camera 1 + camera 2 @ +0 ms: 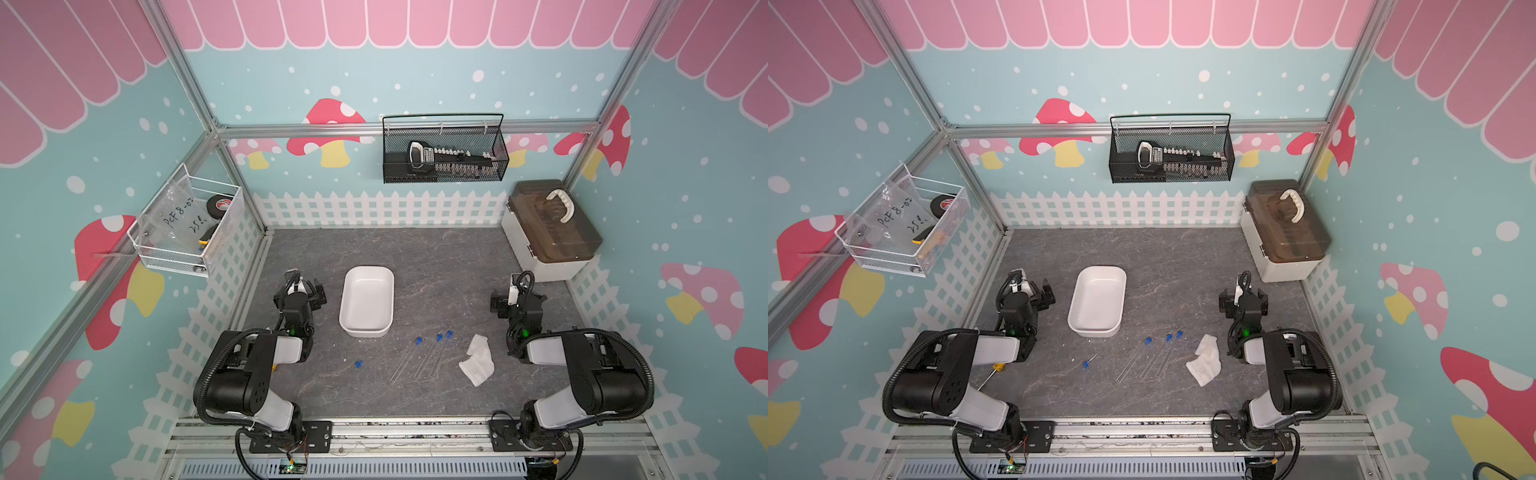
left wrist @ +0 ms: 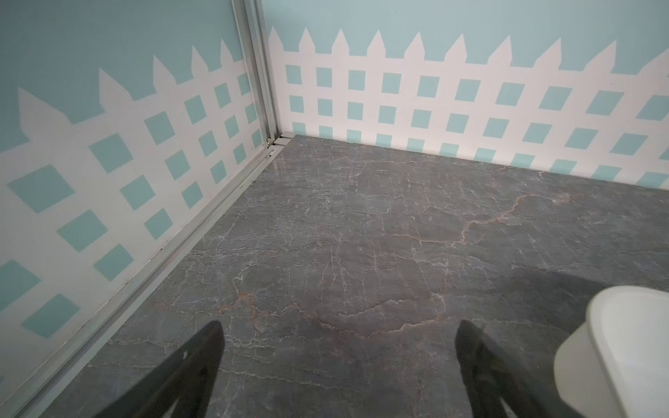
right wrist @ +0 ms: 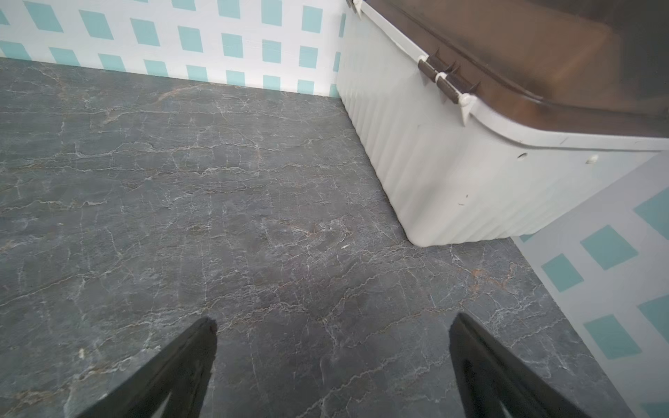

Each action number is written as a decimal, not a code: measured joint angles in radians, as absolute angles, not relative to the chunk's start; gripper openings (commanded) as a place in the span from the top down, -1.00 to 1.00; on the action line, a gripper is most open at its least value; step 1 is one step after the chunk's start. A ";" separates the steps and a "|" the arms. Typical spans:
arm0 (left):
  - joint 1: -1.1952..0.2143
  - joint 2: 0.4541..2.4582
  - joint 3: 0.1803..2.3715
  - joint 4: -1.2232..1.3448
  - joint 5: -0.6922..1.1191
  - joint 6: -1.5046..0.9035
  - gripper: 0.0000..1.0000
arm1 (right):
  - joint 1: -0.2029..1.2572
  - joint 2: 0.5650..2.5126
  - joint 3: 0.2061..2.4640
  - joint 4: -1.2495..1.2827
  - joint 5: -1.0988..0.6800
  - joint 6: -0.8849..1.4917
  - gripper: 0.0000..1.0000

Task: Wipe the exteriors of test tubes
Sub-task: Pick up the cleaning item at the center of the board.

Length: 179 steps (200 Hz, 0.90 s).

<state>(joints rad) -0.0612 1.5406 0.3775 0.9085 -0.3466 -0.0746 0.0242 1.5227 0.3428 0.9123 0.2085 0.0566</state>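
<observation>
1. The left fingers (image 2: 195,358) stand wide apart, with only the grey marbled desk (image 2: 344,235) between them. The right fingers (image 3: 188,358) are spread just as wide and grip nothing.
2. Just beside the left fingers sits the white rounded rectangular tray (image 1: 365,331), its bare white floor showing.
3. Ahead of the right fingers is the white ribbed storage box with a brown translucent lid (image 3: 452,181). What it holds, I can't tell.
4. Both arms are folded at the desk's near edge, wrists low, fingers pointing at the far wall.
5. Between the arms, four thin clear test tubes with blue caps (image 1: 405,360) lie flat on the desk on the near side of the tray. Three lie close together and one lies apart to the left.
6. A crumpled white cloth (image 1: 478,361) lies between the tubes and the right arm.
7. On the walls, a black mesh basket (image 1: 444,176) carries a black tool, and a white wire basket (image 1: 187,259) holds a handwritten clear bag and a black tape roll.
</observation>
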 measured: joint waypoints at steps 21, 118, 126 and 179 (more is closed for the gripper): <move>-0.061 1.541 0.377 0.908 -0.346 -0.075 -0.99 | 0.024 1.523 0.343 0.912 0.208 0.057 -0.97; -0.064 1.541 0.377 0.909 -0.344 -0.071 -1.00 | 0.024 1.523 0.343 0.912 0.208 0.057 -0.97; -0.067 1.541 0.377 0.909 -0.335 -0.067 -0.99 | 0.024 1.523 0.343 0.912 0.208 0.057 -0.97; -0.064 1.541 0.379 0.902 -0.289 -0.060 -1.00 | 0.024 1.523 0.343 0.912 0.208 0.057 -0.97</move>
<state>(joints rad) -0.0643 1.5410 0.3786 0.9024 -0.2893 -0.0605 0.0242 1.5227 0.3431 0.9123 0.2085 0.0566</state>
